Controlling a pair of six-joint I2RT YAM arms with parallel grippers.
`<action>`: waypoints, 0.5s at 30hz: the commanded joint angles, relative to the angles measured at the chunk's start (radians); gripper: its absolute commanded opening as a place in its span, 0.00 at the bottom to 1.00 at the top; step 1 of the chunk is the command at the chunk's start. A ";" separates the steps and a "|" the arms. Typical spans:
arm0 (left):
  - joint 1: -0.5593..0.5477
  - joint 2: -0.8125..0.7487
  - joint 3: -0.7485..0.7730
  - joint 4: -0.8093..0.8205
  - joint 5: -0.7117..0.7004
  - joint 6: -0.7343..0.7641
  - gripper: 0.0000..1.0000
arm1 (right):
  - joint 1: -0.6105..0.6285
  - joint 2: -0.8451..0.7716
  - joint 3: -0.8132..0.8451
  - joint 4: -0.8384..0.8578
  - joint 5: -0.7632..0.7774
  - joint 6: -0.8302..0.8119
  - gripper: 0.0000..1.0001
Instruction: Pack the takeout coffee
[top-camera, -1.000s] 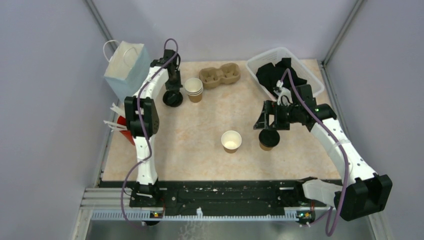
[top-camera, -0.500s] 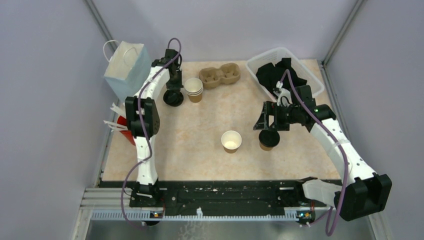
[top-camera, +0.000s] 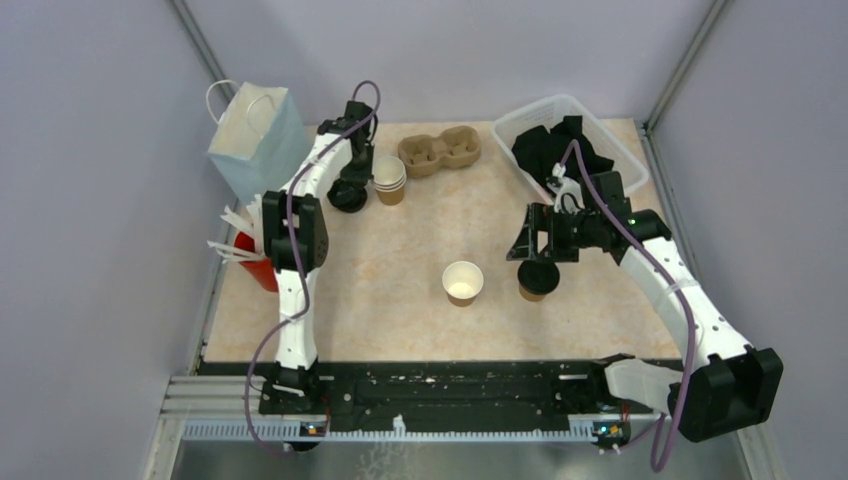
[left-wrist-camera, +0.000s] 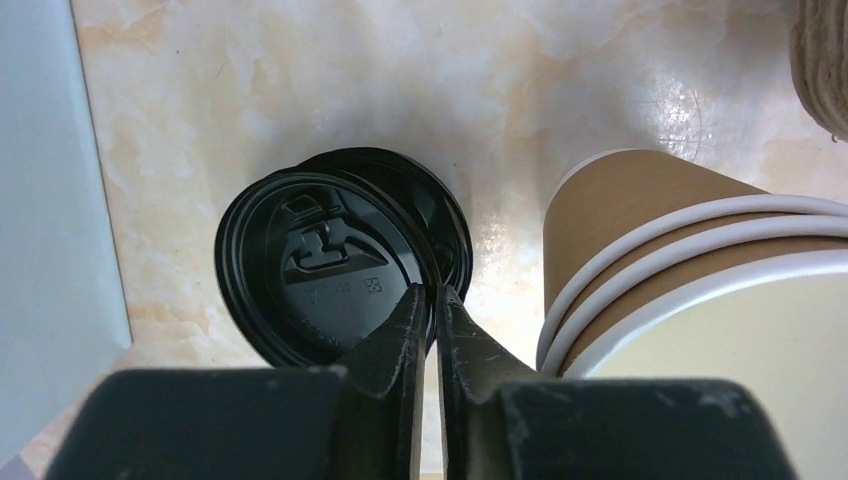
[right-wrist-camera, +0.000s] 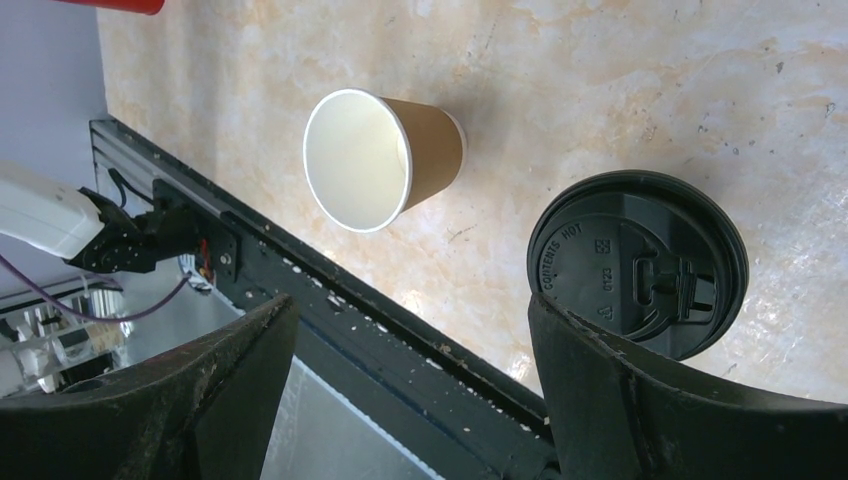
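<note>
One kraft cup (top-camera: 537, 281) wears a black lid (right-wrist-camera: 640, 260) at mid-right. My right gripper (top-camera: 537, 250) hovers over it, open wide, its right finger (right-wrist-camera: 620, 400) crossing the lid's near edge. A second kraft cup (top-camera: 462, 282) stands uncovered to its left, white inside (right-wrist-camera: 360, 160). Two loose black lids (top-camera: 347, 198) lie stacked at the back left. My left gripper (left-wrist-camera: 431, 292) is at the top lid (left-wrist-camera: 320, 260), open only a narrow slit, with the lid's rim in the slit at the tips. I cannot tell whether the tips pinch it.
A stack of spare kraft cups (top-camera: 389, 178) stands right of the loose lids, close to my left fingers. Behind is the cardboard carrier (top-camera: 440, 150). A paper bag (top-camera: 255, 140) stands back left, a red cup of sticks (top-camera: 258, 268) at the left edge, a clear bin (top-camera: 560, 101) back right.
My left wrist has swung right and turned over the loose lids, and its jaws have parted slightly. The lids, cups and right arm have not moved.
</note>
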 joint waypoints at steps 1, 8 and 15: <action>-0.011 0.010 0.057 -0.017 -0.041 0.032 0.18 | -0.007 -0.018 0.003 0.027 -0.011 0.004 0.85; -0.012 -0.035 0.062 -0.022 -0.067 0.019 0.37 | -0.007 -0.015 0.004 0.028 -0.013 0.002 0.85; 0.023 -0.074 0.009 -0.072 -0.201 -0.068 0.43 | -0.007 -0.012 0.003 0.028 -0.016 -0.002 0.85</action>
